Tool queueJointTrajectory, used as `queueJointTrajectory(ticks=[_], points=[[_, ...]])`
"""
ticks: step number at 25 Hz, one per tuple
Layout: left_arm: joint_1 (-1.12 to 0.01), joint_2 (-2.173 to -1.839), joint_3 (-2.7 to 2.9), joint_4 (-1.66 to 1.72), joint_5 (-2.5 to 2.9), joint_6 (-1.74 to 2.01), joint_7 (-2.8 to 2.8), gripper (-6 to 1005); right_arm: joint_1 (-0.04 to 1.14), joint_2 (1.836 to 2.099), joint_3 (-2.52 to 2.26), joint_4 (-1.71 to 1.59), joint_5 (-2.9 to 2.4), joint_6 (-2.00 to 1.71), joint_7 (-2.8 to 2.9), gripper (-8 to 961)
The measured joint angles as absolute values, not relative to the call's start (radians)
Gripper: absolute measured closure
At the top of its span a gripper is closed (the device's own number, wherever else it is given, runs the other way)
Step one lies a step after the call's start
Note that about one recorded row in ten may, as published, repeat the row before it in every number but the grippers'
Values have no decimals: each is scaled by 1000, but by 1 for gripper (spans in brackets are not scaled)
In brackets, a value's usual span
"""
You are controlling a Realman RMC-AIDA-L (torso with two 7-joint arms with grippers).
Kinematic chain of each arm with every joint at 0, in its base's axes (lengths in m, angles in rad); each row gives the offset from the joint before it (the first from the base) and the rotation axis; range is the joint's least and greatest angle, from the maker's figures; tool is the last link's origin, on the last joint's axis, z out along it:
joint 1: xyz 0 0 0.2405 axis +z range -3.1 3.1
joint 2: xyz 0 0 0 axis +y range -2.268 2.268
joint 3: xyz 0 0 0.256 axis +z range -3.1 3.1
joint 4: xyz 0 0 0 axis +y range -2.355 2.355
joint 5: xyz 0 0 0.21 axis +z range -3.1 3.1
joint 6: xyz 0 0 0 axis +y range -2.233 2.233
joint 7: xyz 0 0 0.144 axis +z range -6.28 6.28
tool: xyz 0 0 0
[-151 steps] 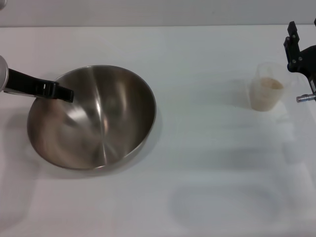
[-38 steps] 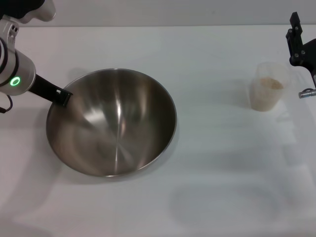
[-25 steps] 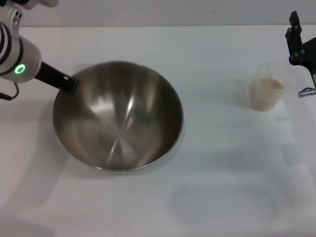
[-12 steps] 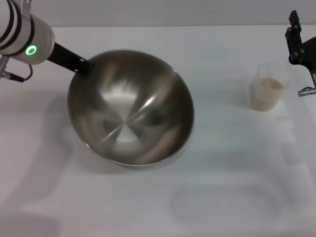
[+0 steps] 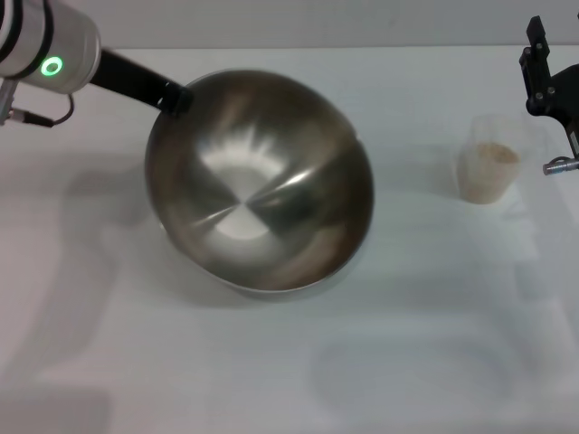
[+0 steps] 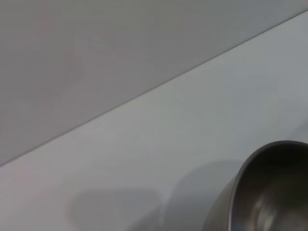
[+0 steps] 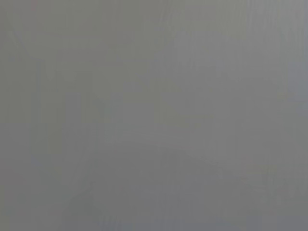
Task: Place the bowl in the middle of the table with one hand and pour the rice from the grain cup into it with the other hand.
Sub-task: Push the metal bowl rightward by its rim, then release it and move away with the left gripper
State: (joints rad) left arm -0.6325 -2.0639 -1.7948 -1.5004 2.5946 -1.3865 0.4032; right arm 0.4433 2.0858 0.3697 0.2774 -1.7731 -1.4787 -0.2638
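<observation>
The large steel bowl (image 5: 262,190) is over the white table (image 5: 271,362), left of centre, tilted and seemingly lifted, with its shadow beneath. My left gripper (image 5: 175,98) is shut on the bowl's far left rim. Part of the bowl's rim also shows in the left wrist view (image 6: 269,187). The clear grain cup (image 5: 487,176) stands upright at the right with beige rice (image 5: 495,154) inside. My right gripper (image 5: 543,81) hangs just beyond and right of the cup, apart from it. The right wrist view is plain grey.
The table's far edge (image 5: 362,47) meets a grey wall behind. My left arm's silver wrist with a green light (image 5: 52,65) is at the far left.
My left gripper has carried the bowl to the right and away from me, and the bowl has tilted more. The cup has stayed put and my right arm has risen slightly.
</observation>
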Motion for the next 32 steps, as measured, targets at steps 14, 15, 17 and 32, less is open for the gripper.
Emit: queueJointTrajectory(ticks=[14, 15, 17, 32], points=[[-684, -2064, -1799, -1486, 2541, -1414, 461, 961, 436, 2088, 370, 292, -1774, -1479, -266, 453], [-685, -2064, -1799, -1485, 2539, -1403, 464, 961, 435, 2088, 370, 304, -1775, -1479, -290, 453], [-684, -2064, -1799, -1483, 2538, -1396, 465, 961, 435, 2088, 370, 313, -1775, -1479, -312, 453], [-695, -2068, -1762, -1373, 2534, -1277, 498, 961, 434, 2083, 379, 325, -1770, -1464, -267, 453]])
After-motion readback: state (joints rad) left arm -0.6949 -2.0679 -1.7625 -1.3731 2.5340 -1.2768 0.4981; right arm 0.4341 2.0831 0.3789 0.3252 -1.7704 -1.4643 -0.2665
